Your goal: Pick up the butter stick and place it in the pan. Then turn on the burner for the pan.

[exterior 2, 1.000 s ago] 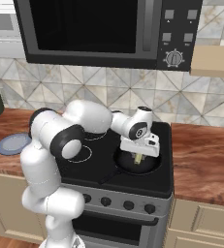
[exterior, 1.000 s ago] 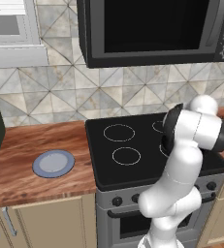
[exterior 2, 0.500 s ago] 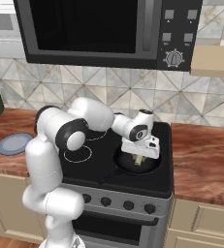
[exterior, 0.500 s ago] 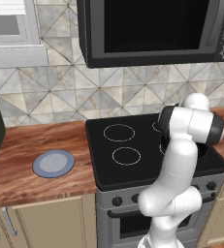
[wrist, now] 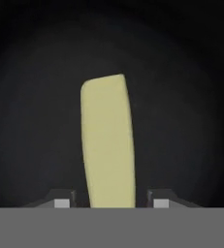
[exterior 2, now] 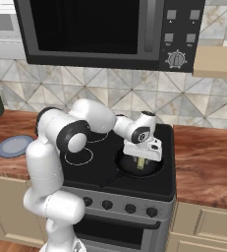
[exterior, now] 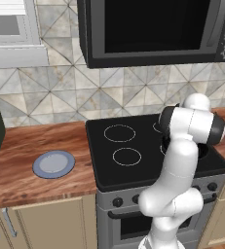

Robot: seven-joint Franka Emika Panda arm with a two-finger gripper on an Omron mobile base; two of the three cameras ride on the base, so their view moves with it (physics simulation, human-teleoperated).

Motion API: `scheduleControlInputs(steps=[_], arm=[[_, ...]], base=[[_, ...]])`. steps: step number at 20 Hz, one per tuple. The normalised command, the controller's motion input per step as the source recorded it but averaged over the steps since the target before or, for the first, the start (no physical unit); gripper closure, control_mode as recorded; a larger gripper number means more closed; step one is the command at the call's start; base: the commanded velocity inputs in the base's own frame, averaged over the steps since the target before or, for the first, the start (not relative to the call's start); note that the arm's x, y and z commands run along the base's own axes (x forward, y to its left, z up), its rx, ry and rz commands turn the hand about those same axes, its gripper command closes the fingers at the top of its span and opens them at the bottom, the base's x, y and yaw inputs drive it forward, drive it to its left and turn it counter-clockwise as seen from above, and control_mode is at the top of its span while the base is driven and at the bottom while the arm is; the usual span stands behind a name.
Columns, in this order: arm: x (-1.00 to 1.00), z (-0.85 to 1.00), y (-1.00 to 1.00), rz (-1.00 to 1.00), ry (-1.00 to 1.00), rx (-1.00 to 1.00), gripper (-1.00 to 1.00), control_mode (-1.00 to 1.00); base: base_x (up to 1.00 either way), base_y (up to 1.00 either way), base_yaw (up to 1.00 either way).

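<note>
In the hand view the pale-yellow butter stick (wrist: 107, 145) lies lengthwise on the black floor of the pan (wrist: 31, 106). My gripper (wrist: 108, 202) straddles its near end, with a dark gap on either side between the bar and each fingertip (wrist: 62, 202), so it stands open. From the right base view, the gripper (exterior 2: 140, 161) points down into the pan (exterior 2: 156, 170) on the cooktop's front right, the butter stick (exterior 2: 140, 164) just under it. The burner beneath the pan is hidden.
Two pale burner rings (exterior: 119, 133) (exterior: 127, 156) mark the left half of the black cooktop. A round grey-blue plate (exterior: 54, 163) rests on the wooden counter to the left. Knobs (exterior 2: 106, 204) line the stove front. A microwave (exterior 2: 110, 29) hangs overhead.
The arm's upper links have shifted slightly while the hand stayed over the pan. The fingers have parted from the butter stick.
</note>
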Motion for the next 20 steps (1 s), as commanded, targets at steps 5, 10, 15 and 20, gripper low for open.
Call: scheduleControlInputs(steps=[5,10,15,20], arm=[[0.00,0.00,0.00,0.00,-0.02,0.00,-1.00,-1.00],[-0.26,0.02,0.00,0.00,-0.20,0.00,-1.00,-1.00],[-0.49,0.20,0.00,0.00,-0.36,0.00,-1.00,-1.00],[-0.39,0.37,0.00,0.00,-0.24,0.00,-1.00,-1.00]], base=[[0.00,0.00,0.00],[0.00,0.00,0.00],[0.00,0.00,0.00],[0.00,0.00,0.00]])
